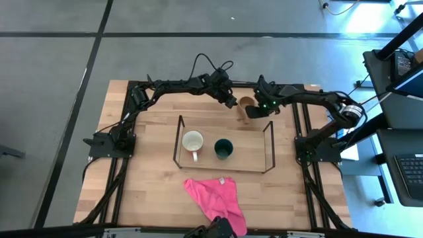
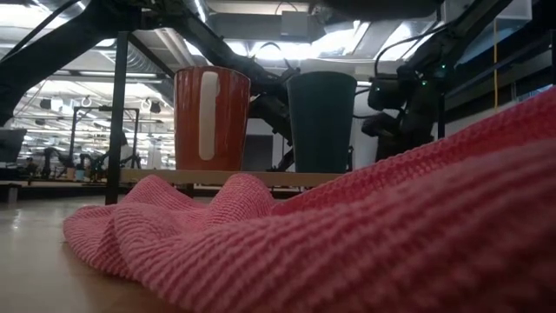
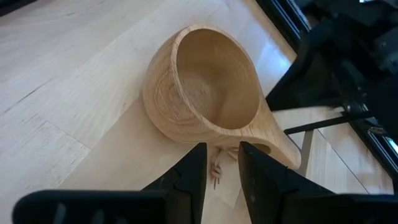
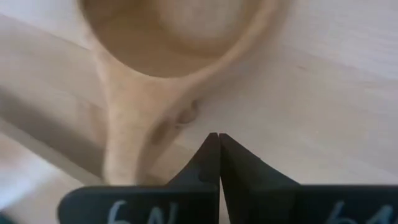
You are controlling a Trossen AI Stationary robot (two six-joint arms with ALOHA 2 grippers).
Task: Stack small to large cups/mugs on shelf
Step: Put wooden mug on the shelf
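Observation:
The tan wooden cup (image 1: 246, 104) stands upright on the table behind the shelf (image 1: 267, 142), its mouth (image 3: 214, 81) facing up. That gripper stands open by a narrow gap at the cup's outer wall beside the handle's root. My right gripper (image 4: 217, 138) is shut, its tips pointing steeply down next to the handle (image 4: 134, 134). The white-inside mug (image 1: 193, 141) and the dark green cup (image 1: 223, 148) stand upright side by side on the shelf. My left gripper comes slanting down from the table's left; its fingertips (image 3: 198, 152) stand against the cup's outer wall (image 3: 214, 138) under the rim, with a thin cord (image 3: 216, 174) in the gap; whether they touch, I cannot tell. My right gripper's shut tips stand just beside the handle's pierced root (image 4: 186, 115); I cannot tell whether they touch it.
A pink cloth (image 1: 215, 197) lies crumpled near the table's front edge and fills the foreground of the low view (image 2: 365, 235). Black frame rails (image 1: 305, 165) run along the table's sides. Bare wood lies left of the wooden cup.

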